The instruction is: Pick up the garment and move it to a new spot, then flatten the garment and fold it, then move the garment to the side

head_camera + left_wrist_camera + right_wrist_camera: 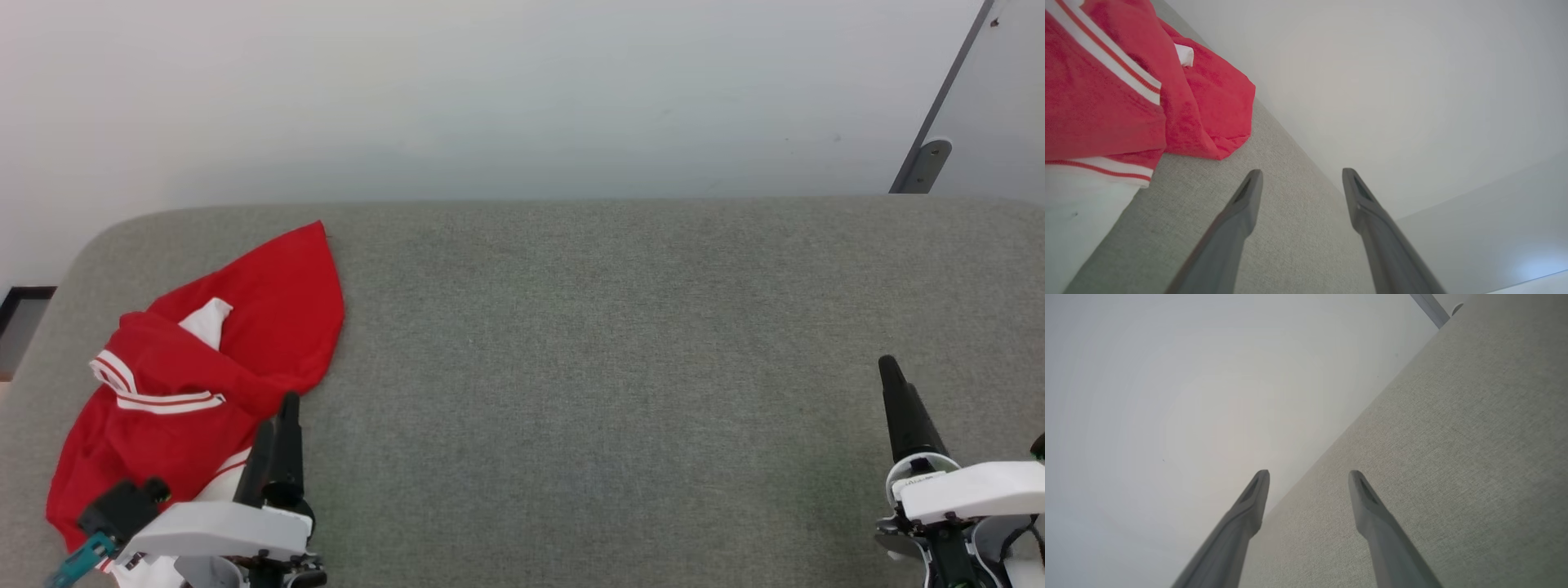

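Note:
The garment lies crumpled at the left end of the grey fabric table. It is red, with white striped trim and a bit of white sleeve showing; any lettering is hidden in the folds. My left gripper hovers at the garment's lower right edge. In the left wrist view the left gripper is open with bare table between its fingers, and the garment lies off to the left. My right gripper stands open at the lower right, far from the garment. In its own view the right gripper holds nothing.
A pale wall rises behind the table's far edge. A grey metal bar with a bracket leans at the top right. The table's left corner is rounded, with a dark object beyond it. Bare grey cloth spreads from the garment to the right gripper.

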`<state>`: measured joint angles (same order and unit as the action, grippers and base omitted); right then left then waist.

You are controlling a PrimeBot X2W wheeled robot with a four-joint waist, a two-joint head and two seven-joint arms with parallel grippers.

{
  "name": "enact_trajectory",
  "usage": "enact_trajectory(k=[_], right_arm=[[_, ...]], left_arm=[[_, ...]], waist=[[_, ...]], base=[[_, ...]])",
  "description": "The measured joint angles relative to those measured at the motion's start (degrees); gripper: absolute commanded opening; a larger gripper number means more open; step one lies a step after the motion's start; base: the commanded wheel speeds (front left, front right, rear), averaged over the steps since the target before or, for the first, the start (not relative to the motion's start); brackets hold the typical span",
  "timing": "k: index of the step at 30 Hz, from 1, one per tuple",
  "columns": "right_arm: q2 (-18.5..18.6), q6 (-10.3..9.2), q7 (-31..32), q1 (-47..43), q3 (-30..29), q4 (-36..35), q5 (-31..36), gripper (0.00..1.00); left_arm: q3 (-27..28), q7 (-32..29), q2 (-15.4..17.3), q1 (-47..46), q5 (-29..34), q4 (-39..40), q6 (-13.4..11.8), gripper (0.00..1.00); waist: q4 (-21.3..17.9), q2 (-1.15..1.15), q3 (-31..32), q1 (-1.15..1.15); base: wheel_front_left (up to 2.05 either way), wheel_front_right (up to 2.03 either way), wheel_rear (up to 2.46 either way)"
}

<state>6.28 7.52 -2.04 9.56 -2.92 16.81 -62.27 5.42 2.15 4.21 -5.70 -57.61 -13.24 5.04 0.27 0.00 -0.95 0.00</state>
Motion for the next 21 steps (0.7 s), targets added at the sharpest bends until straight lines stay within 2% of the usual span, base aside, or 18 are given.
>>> enact_trajectory(k=[11,21], right_arm=[[0.8,0.0,-2.1,1.0,1.3,0.5,13.0,1.0],[0.8,0.0,-4.0,2.2,1.5,1.4,22.3,1.0]], left_arm=[[-0.8,2.1,0.5,0.1,11.9,1.1,-1.4,1.0],[-2.4,3.8,1.3,0.1,19.7,1.3,-2.5,1.0]], waist=[[0.1,0.0,-0.1,0.0],[0.3,0.0,-0.2,0.0]], base=[[0.0,0.0,0.0],[0.0,0.0,0.0]])
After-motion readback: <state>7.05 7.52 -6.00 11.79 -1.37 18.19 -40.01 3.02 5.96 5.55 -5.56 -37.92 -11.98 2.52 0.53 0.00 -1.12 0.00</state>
